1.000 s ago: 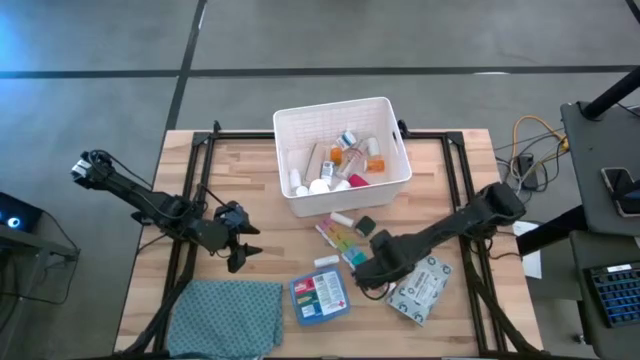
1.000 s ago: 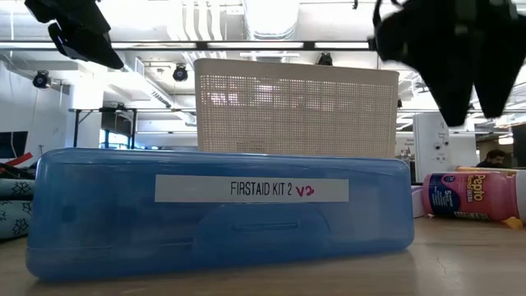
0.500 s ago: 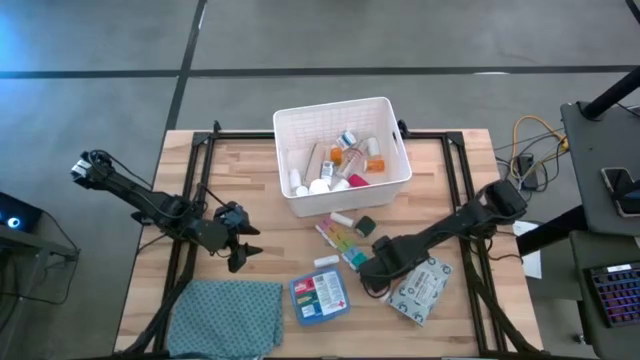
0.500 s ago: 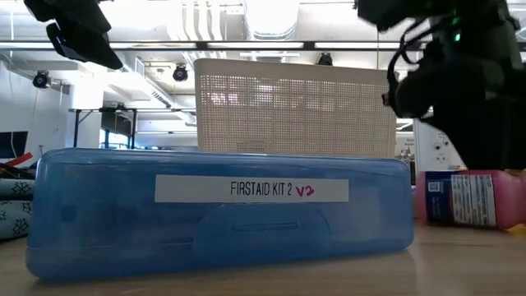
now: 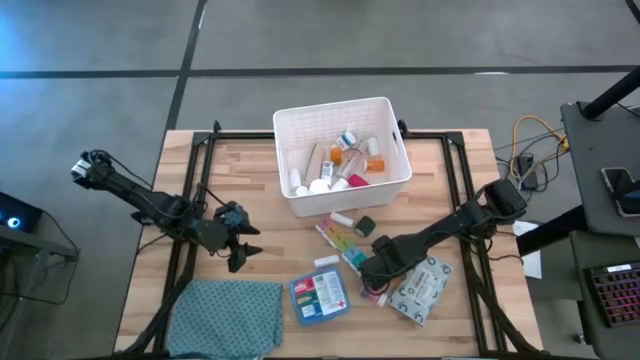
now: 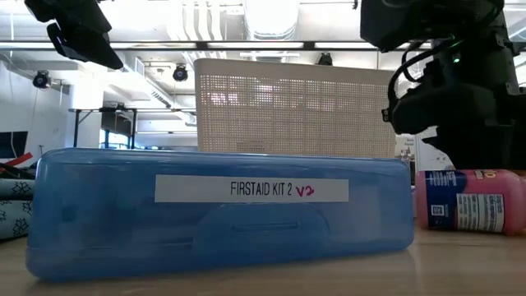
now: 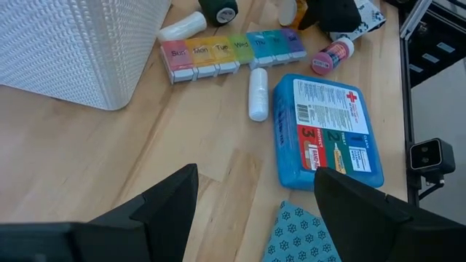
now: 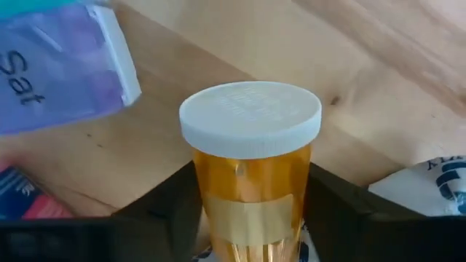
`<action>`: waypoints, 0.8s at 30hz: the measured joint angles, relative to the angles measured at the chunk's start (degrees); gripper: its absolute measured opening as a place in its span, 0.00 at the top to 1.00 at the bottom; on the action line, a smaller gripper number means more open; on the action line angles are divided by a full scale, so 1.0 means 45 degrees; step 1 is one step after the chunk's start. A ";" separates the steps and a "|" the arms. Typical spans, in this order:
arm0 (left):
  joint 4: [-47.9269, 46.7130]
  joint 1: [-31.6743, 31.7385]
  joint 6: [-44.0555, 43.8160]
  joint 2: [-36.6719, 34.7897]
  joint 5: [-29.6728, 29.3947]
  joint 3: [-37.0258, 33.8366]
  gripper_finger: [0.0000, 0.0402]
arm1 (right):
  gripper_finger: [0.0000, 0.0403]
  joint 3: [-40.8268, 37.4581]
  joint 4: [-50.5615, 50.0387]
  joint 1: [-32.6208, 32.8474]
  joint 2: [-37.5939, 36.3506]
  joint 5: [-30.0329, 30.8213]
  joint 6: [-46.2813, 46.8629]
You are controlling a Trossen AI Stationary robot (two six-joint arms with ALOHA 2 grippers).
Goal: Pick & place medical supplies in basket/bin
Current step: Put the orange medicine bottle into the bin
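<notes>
An orange pill bottle (image 8: 250, 167) with a white cap sits between the fingers of my right gripper (image 8: 251, 211), which is shut on it. In the high view that gripper (image 5: 372, 270) is low over the table, near the pill organiser strip (image 5: 340, 240), and covers the bottle. A pink bottle (image 6: 464, 201) lies on its side on the table just beneath it. The white bin (image 5: 300, 205) at the table's far middle holds several supplies. My left gripper (image 5: 238, 255) hangs open over the left half of the table, touching nothing. My right gripper pinches the orange bottle's body (image 8: 251, 185) just below the white cap, one dark finger (image 8: 175, 207) on each side. The cap end points up toward the right wrist camera. What the bottle's lower end rests on lies outside the frame.
The blue first-aid box (image 5: 319, 297) lies near the front edge, with a white tube (image 5: 326, 261) beyond it. A patterned wipes pack (image 5: 420, 290) is right of the gripper. A dark roll (image 5: 365, 226) lies near the bin. The teal cloth (image 5: 225, 318) covers the front left.
My right gripper has come down toward the table and shut on the orange bottle. The pink bottle has rolled a little on the table, so another part of its label faces the low view.
</notes>
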 joint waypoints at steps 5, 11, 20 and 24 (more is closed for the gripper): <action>0.0000 0.0000 -0.0005 0.0000 -0.0070 0.0000 0.37 | 0.70 0.0538 0.0000 0.0001 -0.0314 0.0494 -0.0150; 0.0015 0.0000 -0.0017 0.0005 -0.0326 0.0000 0.37 | 0.64 0.2494 -0.0408 0.0015 -0.1727 0.2876 0.0122; -0.0005 -0.0015 -0.0583 0.0005 -0.0228 0.0000 0.37 | 0.62 0.7197 -0.1415 -0.1688 -0.3308 0.9271 -0.2110; 0.0005 -0.0015 -0.0588 0.0005 -0.0223 0.0000 0.37 | 0.61 0.8761 -0.1413 -0.3729 -0.3139 0.8759 -0.4314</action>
